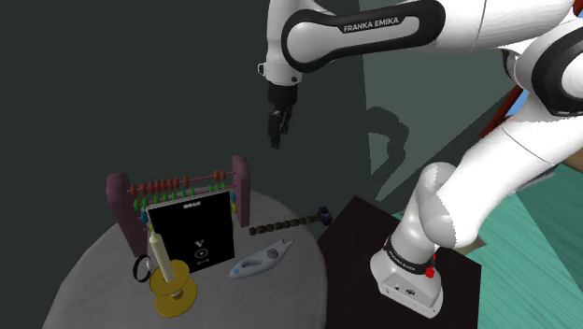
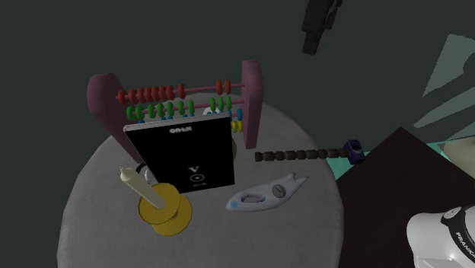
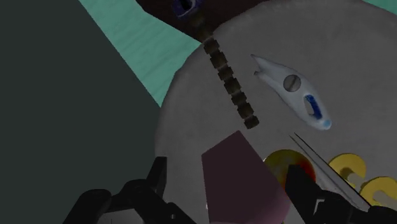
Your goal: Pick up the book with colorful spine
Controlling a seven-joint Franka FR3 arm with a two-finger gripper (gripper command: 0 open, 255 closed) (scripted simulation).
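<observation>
- the claw [image 1: 277, 138] hangs high in the air above the far side of the round grey table [image 1: 93, 280], well apart from everything on it; in the second exterior view it's up at the top edge [image 2: 310, 44]
- from the wrist camera the claw [image 3: 228, 175] is spread wide with nothing in it, and one mauve end post of the abacus [image 3: 238, 181] shows far below in the gap
- the book [image 1: 191, 234] stands upright on the table right in front of the abacus [image 1: 187, 182], black cover with small white marks facing the cameras [image 2: 186, 156], so I can't see the spine
- can't tell if it leans on the abacus [image 2: 175, 95] or just stands close to it
- a pale tilted candle [image 1: 161, 254] on a yellow holder [image 1: 177, 294] sits just in front of the book's lower corner, on the shoulder view's left, with a small black ring [image 1: 140, 269] next to it
- a white and blue gadget [image 1: 262, 259] lies flat near the book's other lower corner
- a dark bead chain [image 1: 280, 225] runs from near the abacus to the table edge and ends at a small blue thing [image 1: 323, 216]
- the dark stand [image 1: 364, 234] is right beside the table
</observation>
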